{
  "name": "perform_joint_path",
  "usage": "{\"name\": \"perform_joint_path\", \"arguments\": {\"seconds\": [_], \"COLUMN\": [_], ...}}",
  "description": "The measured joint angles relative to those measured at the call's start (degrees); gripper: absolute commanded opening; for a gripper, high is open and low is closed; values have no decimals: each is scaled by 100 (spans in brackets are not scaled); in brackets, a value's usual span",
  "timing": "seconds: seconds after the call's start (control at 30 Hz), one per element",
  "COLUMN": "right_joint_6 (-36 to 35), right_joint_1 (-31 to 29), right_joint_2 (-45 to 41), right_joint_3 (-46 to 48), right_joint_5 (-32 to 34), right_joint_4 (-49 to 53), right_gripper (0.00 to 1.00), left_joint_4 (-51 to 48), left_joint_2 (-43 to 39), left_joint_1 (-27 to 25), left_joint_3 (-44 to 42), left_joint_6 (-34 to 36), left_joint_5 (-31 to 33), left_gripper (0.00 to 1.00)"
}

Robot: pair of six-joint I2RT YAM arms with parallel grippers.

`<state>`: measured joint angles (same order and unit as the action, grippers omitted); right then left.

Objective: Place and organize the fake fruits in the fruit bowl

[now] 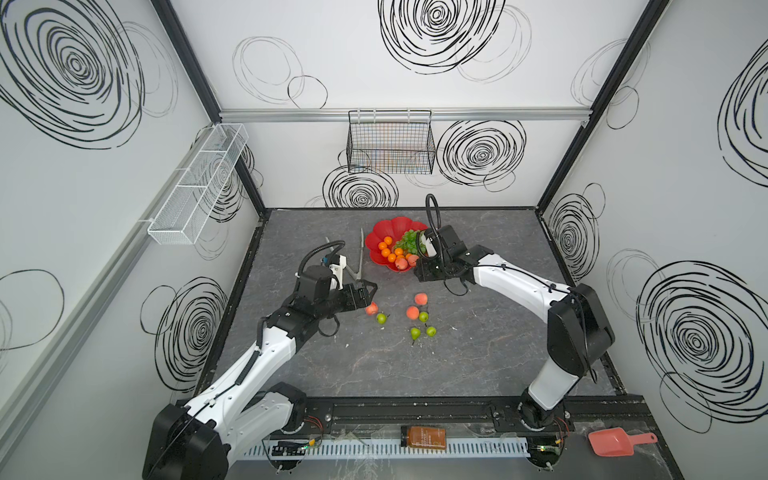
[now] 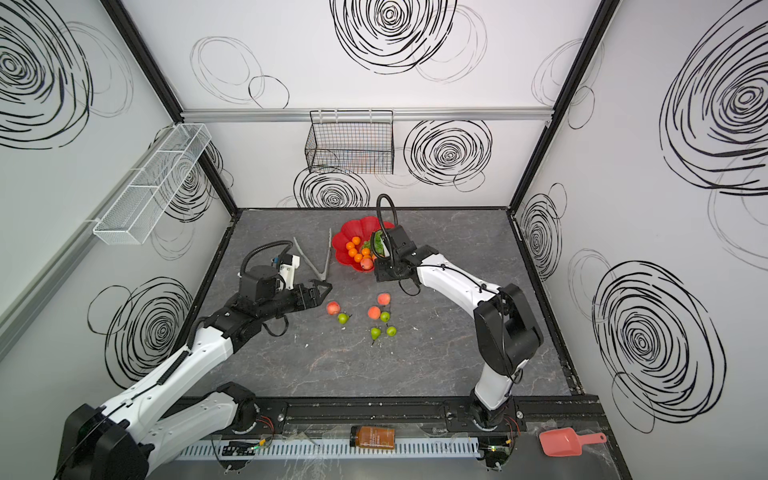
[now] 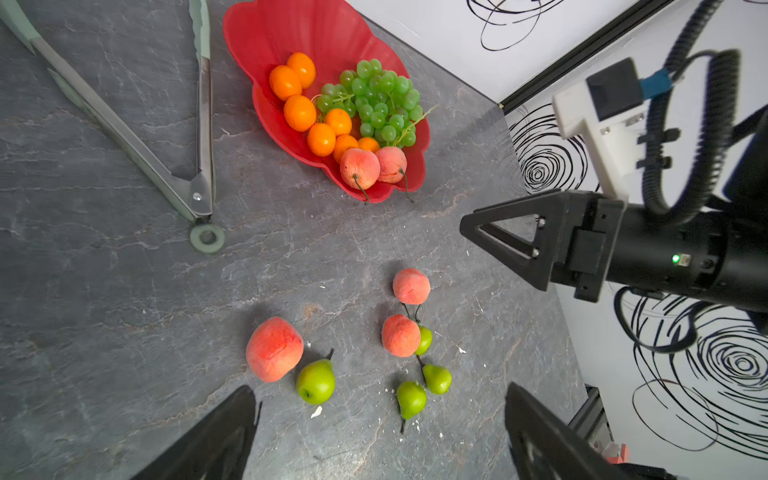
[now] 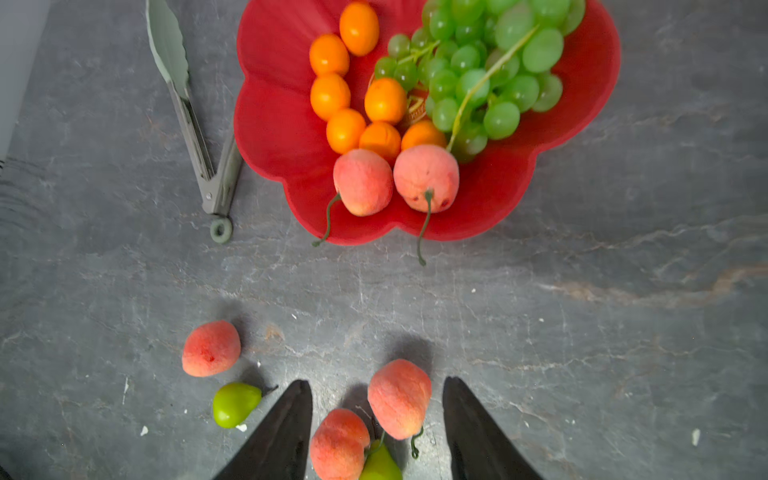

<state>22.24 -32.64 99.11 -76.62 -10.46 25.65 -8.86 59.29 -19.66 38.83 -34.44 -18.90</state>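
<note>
left gripper (image 3: 380, 390) wide, right gripper (image 4: 377, 380) half open, both empty, near scalloped glossy red fruit bowl (image 4: 270, 124) holding fuzzy peaches (image 4: 363, 183), round tangerines (image 4: 330, 95), translucent grapes (image 4: 501, 120).

Orange tangerines (image 4: 330, 95), glossy green grapes (image 4: 498, 83), pink-orange blushed peaches (image 4: 363, 183) and bright green pears (image 3: 316, 380) against a red fruit bowl (image 4: 270, 124) and a dark grey, pale-veined tabletop (image 4: 582, 311). Black scribbled swirls (image 1: 482, 153) pattern the white walls (image 1: 332, 62). The tongs (image 3: 124, 124) are steel grey with sage-green tips, the scoop (image 1: 611, 442) coral pink.
</note>
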Motion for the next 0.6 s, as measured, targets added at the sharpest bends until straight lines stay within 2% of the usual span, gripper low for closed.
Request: {"name": "perform_joint_path", "arguments": {"seconds": [0.3, 0.6], "right_joint_6": [-131, -136], "right_joint_1": [79, 72], "right_joint_2": [584, 595], "right_joint_3": [-610, 92], "right_joint_5": [0, -173], "right_joint_4": [140, 136], "right_gripper": [55, 61], "left_joint_4": [131, 131], "left_joint_2": [640, 629], "left_joint_1": [249, -151], "left_joint_3": [328, 402], "left_joint_6": [160, 367], "left_joint_5": [-271, -247], "left_gripper": [96, 96]}}
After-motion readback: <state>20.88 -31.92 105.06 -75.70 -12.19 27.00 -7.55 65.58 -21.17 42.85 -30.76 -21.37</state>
